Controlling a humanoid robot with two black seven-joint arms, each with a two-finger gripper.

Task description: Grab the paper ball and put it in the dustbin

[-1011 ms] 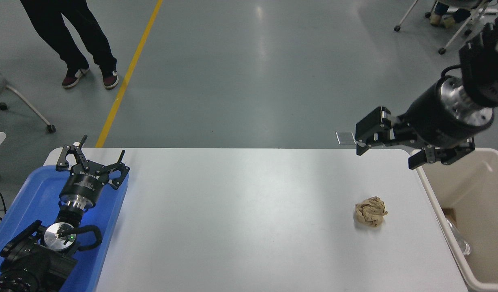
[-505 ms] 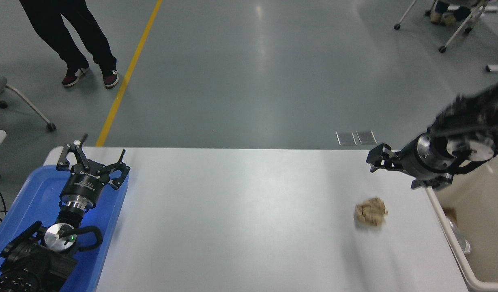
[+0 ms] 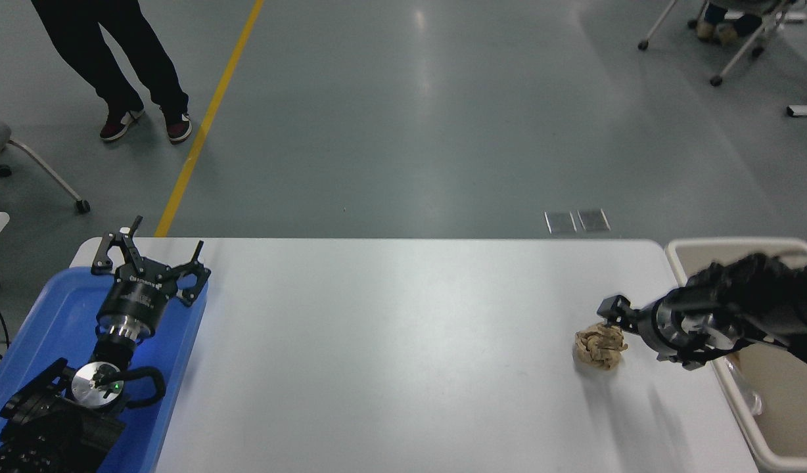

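The paper ball (image 3: pixel 598 349), a crumpled tan-brown wad, lies on the white table (image 3: pixel 390 341) near its right end. My right gripper (image 3: pixel 619 326) comes in low from the right and points mostly down beside the ball. Its far finger (image 3: pixel 609 308) is still above the ball's upper right edge. The jaws look spread and hold nothing; the near finger is mostly hidden. The beige dustbin (image 3: pixel 706 245) stands at the table's right edge, partly under my right arm. My left gripper (image 3: pixel 147 253) is open and parked at the lower left.
A blue tray (image 3: pixel 42 315) lies under the left arm at the table's left end. Some clear plastic (image 3: pixel 745 394) lies inside the dustbin. A person's legs (image 3: pixel 114 66) are on the floor at the top left, and wheeled chairs stand at both top corners.
My right arm has dropped from high above the table's far right corner down to just above the table near the paper ball. The ball and the left arm have not moved.
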